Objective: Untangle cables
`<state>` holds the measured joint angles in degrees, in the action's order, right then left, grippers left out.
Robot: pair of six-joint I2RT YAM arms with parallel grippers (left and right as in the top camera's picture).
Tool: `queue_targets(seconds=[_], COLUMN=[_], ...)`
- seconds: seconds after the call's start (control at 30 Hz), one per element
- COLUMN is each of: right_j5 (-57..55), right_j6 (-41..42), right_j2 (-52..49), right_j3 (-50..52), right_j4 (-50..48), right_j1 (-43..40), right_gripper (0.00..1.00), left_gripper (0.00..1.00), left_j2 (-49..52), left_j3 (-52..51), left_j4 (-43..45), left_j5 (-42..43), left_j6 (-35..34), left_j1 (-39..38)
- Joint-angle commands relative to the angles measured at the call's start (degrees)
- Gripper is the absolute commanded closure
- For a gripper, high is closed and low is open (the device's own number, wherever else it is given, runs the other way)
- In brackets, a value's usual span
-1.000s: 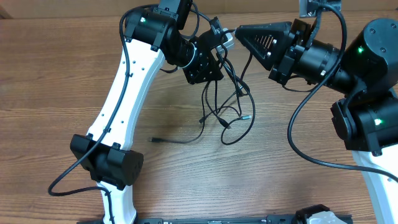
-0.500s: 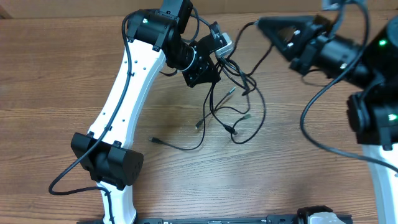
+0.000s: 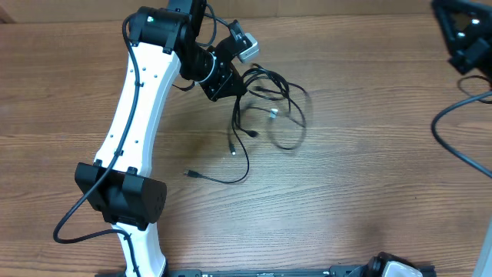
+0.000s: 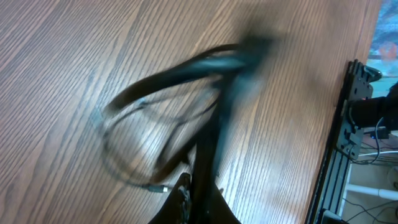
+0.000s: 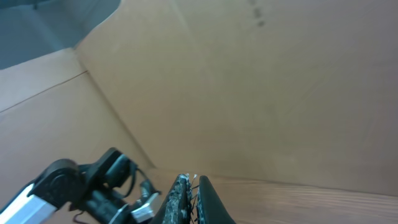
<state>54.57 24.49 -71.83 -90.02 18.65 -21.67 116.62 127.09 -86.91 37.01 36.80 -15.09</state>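
The cables (image 3: 269, 100) are a loose tangle of thin black wires with small silvery plugs, hanging from my left gripper (image 3: 240, 75) onto the table's far middle. One strand trails toward the front and ends in a plug (image 3: 188, 174). In the left wrist view the left gripper (image 4: 200, 186) is shut on a blurred bunch of the cables (image 4: 205, 62), with one plug (image 4: 155, 185) beside its tips. My right gripper (image 5: 191, 183) is shut, well away at the far right. Only thin dark threads show between its pads, and I cannot tell whether they are a cable.
The wooden table (image 3: 369, 177) stretches right and forward of the tangle. The right arm (image 3: 465, 38) fills the far right corner, its thick black cord (image 3: 453, 138) looping below. A brown cardboard wall (image 5: 249, 81) stands behind the table. A black frame rail (image 4: 348, 143) borders one edge.
The left arm has carried the tangle slightly left. The right gripper has swung away to the far right corner, and the strand stretched to it no longer shows.
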Motion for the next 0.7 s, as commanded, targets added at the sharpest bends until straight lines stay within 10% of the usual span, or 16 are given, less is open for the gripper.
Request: queue_targets(seconds=[0.0, 0.1, 0.3, 0.67], right_j5=[3.9, 4.3, 4.5, 2.5], right_j6=[-0.9, -0.8, -4.3, -14.8], right_j2=[1.2, 1.2, 0.5, -6.4], right_j3=[-1.6, -1.6, -1.6, -1.3], right_j4=[-0.3, 0.6, 6.4, 25.3], right_j1=[-3.0, -3.3, -2.8, 0.0], right_gripper=[0.96, 0.94, 0.27, 0.19], left_gripper=[0.95, 0.95, 0.96, 0.95], left_j2=[0.5, 0.5, 0.3, -9.2], left_j3=[-0.2, -0.2, 0.0, 0.2], left_j4=[0.0, 0.0, -2.0, -3.7], left_j5=[0.7, 2.0, 4.6, 6.5], left_j6=[-0.1, -0.1, -0.2, -0.5], left_j1=[-0.2, -0.3, -0.4, -0.4])
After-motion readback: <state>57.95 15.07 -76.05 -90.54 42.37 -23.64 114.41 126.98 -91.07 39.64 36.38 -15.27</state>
